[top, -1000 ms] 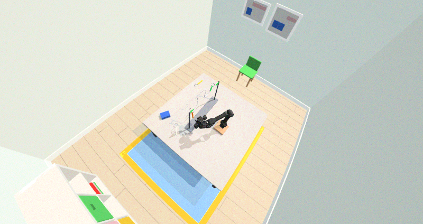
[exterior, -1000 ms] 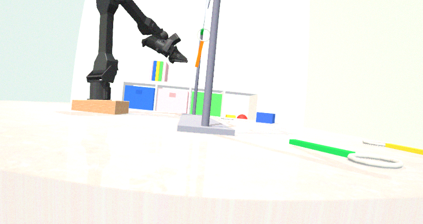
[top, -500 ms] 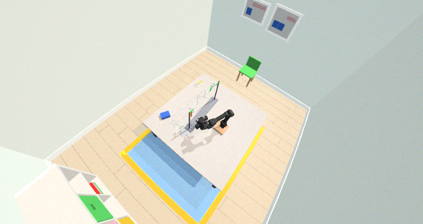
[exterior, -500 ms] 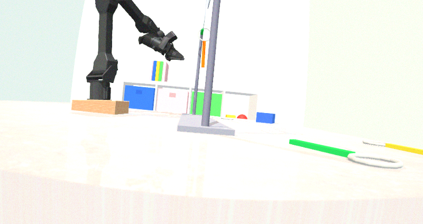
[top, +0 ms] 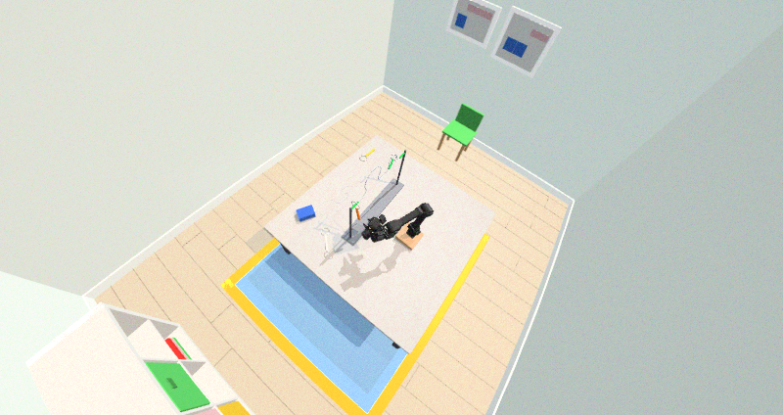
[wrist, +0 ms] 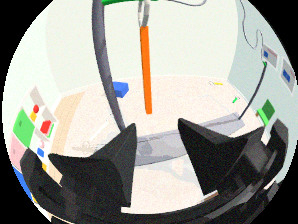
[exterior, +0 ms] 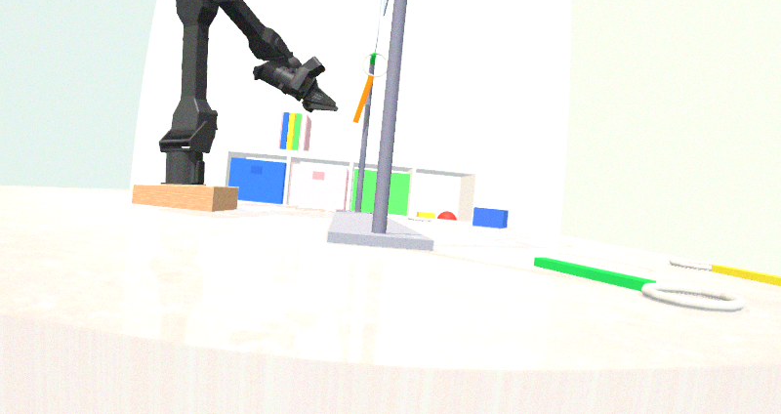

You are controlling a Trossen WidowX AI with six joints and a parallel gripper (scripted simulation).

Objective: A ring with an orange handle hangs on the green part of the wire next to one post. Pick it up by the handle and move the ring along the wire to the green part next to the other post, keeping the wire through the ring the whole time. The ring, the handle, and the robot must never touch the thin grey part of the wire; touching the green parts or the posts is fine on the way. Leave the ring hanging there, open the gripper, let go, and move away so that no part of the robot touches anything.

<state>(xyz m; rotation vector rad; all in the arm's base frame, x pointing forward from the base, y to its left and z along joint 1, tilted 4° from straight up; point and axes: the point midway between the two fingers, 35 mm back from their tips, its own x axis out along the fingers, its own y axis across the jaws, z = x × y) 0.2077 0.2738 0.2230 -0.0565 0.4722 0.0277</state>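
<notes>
Your pincer (top: 367,232) (exterior: 334,107) (wrist: 157,124): partly open, gripping nothing. One slim orange handle (top: 357,213) (exterior: 363,99) (wrist: 146,70), one round ring (exterior: 375,64) (wrist: 144,14); two smooth round posts (top: 350,223) (top: 401,167) (exterior: 390,105) (exterior: 364,149) (wrist: 104,60) (wrist: 255,96).

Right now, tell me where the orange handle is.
In the wrist view, the orange handle hangs upper centre, just right of the nearer post, beyond the jaws.

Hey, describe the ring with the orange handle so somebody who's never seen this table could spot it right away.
Find the long grey base with a post at each end. By the top of the post nearer the blue block, a pale ring hangs on green wire. Its straight handle is orange; the neighbouring rings' handles are green, yellow or white.
</notes>
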